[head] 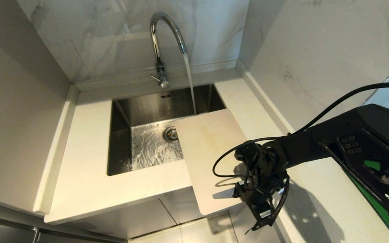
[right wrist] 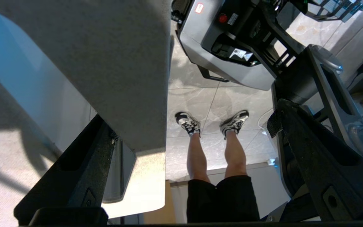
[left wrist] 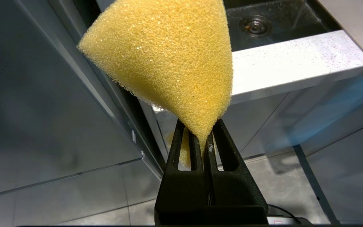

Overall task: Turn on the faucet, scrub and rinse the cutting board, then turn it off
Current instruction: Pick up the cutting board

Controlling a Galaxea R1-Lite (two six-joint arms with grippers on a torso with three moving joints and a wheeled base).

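Yellow sponge (left wrist: pixel 169 63) clamped in my left hand (left wrist: pixel 204 138), low by the cabinets. My right hand (head: pixel 265 209), fingers apart, at the cutting board (head: pixel 211 158) overhanging table (head: pixel 83 175) and sink (head: pixel 120 114). Faucet (head: pixel 162 37) running; scrub, rinse, shut-off remain.

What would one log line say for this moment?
faucet: running | cutting board: overhanging sink | right gripper: open at board | left gripper: holding sponge

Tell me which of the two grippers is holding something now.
The left gripper: its fingers are shut on the yellow sponge. The right gripper is open and empty, beside the cutting board.
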